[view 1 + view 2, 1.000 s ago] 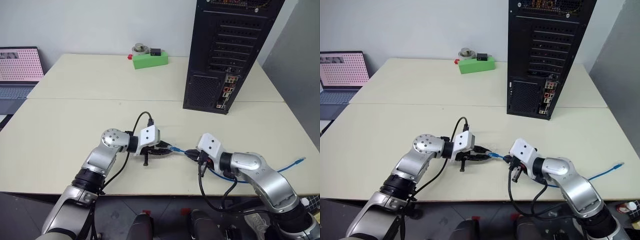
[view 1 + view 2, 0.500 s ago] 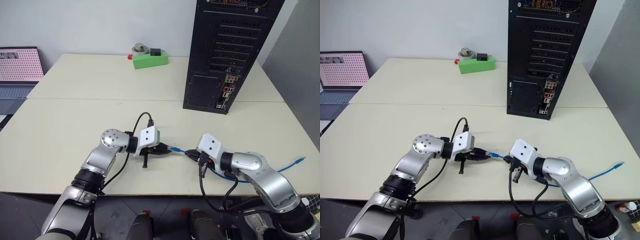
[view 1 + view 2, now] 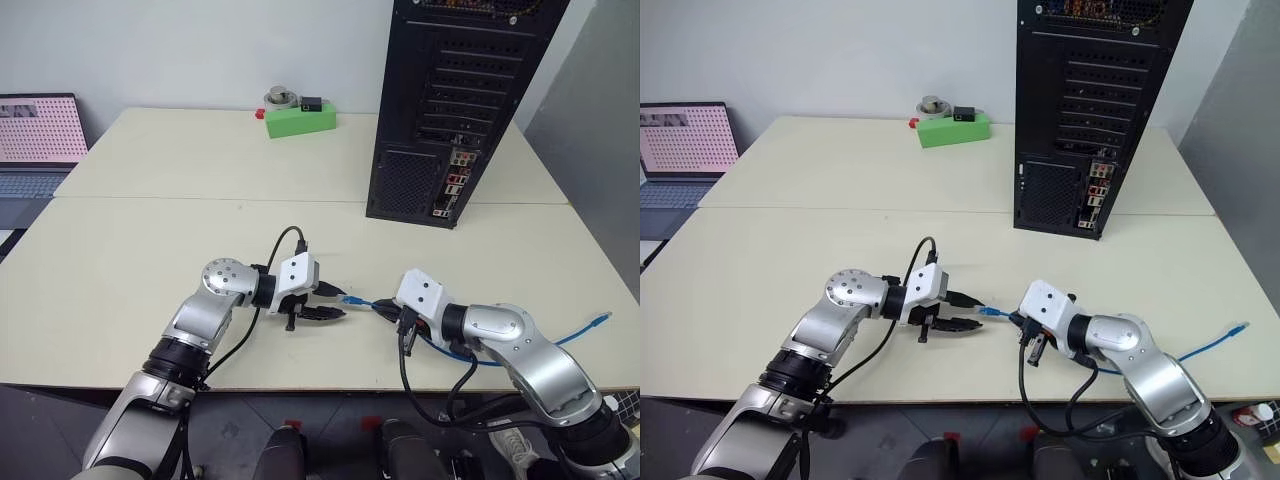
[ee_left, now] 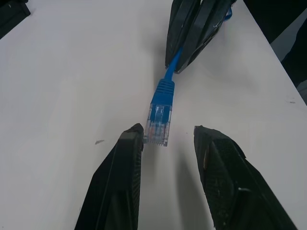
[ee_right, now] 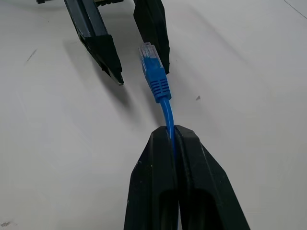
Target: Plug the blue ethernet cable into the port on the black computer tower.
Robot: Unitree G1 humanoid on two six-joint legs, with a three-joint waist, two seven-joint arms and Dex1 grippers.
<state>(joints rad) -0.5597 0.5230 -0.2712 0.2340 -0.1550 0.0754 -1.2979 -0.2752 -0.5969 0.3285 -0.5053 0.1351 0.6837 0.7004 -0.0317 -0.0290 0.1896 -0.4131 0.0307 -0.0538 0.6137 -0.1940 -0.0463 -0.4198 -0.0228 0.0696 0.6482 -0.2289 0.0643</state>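
Pinching the limp blue ethernet cable (image 5: 165,113) behind its plug, the right tool (image 5: 172,139) holds; the left tool (image 4: 168,139) gapes, holding nothing.

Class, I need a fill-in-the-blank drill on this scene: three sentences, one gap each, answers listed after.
1. The right gripper is shut on the ______ ethernet cable.
2. The left gripper has its fingers ______, either side of the clear plug.
3. The green box sits to the ______ of the black computer tower.

Answers: blue; open; left
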